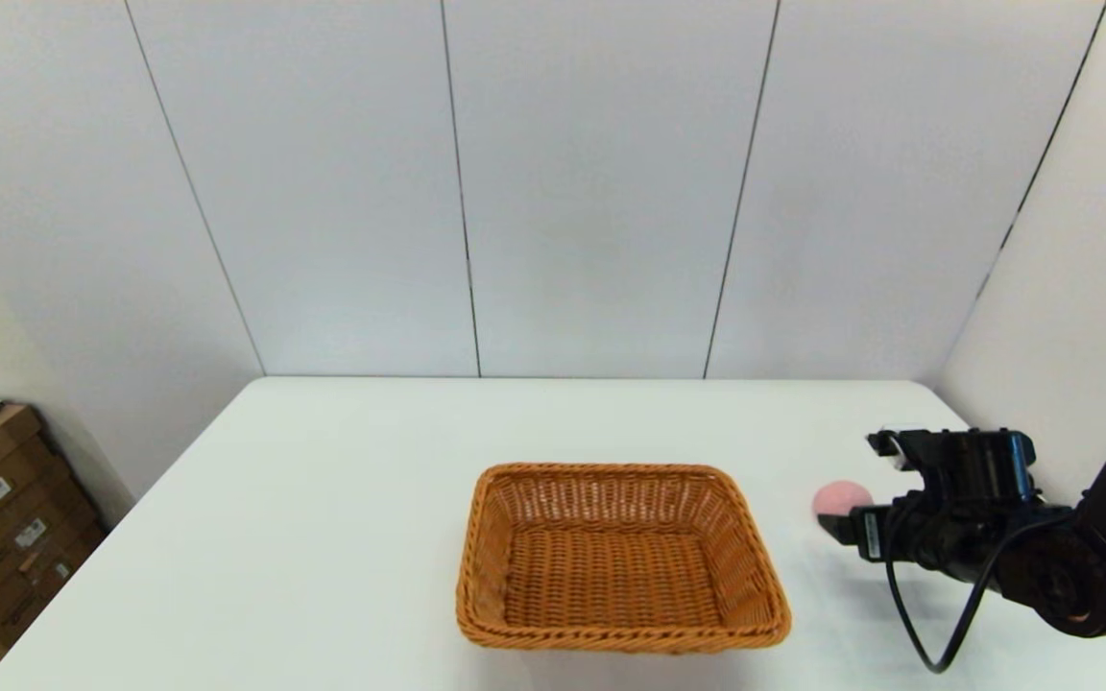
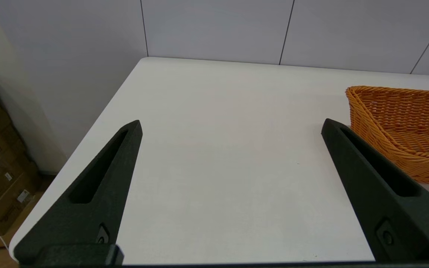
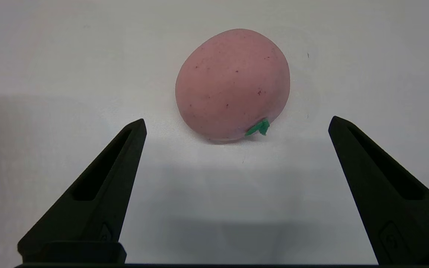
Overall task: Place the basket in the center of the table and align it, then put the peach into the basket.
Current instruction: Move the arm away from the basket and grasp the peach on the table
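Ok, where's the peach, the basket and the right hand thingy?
peach (image 3: pixel 232 85), right wrist view, middle of its pink skin.
basket (image 1: pixel 616 578), head view, woven floor.
right gripper (image 1: pixel 855 485), head view, between its fingertips.

Head overview; right wrist close above peach (image 3: pixel 232 85).

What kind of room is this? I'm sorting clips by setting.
Probably a lab or test room: a bare white table against plain panelled walls, cardboard boxes stacked on the floor, and just a basket and toy peach set out.
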{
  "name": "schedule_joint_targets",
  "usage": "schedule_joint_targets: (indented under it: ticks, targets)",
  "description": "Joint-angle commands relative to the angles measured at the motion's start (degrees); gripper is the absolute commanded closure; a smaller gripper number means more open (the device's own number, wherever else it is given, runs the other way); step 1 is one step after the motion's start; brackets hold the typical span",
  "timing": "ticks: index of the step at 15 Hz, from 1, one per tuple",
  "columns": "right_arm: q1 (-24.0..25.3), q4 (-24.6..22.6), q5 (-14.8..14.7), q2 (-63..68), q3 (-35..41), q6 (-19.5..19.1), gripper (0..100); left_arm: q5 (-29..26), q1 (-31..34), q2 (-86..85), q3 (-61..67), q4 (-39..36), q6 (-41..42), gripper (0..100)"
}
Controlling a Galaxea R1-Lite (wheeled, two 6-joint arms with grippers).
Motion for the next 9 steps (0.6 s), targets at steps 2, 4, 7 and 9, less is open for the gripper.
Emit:
schedule_joint_targets:
  ticks: [2, 4, 7, 9]
  targets:
    - [-0.03, -0.35, 0.05, 1.31, -1.08, 0.28, 0, 0.05, 0.0, -0.01, 0.01, 0.0, -0.13, 0]
    - [-0.12, -0.35, 0.05, 2.02, -1.08, 0.28, 0, 0.05, 0.0, -0.01, 0.01, 0.0, -0.13, 0]
    - [-0.03, -1.06, 0.14, 2.98, -1.26, 0.37, 0, 0.05, 0.0, -0.01, 0.01, 0.0, -0.13, 0]
    - [-0.12, -2.29, 0.14, 3.6, -1.61, 0.63, 0, 0.05, 0.0, -0.01, 0.01, 0.0, -0.13, 0]
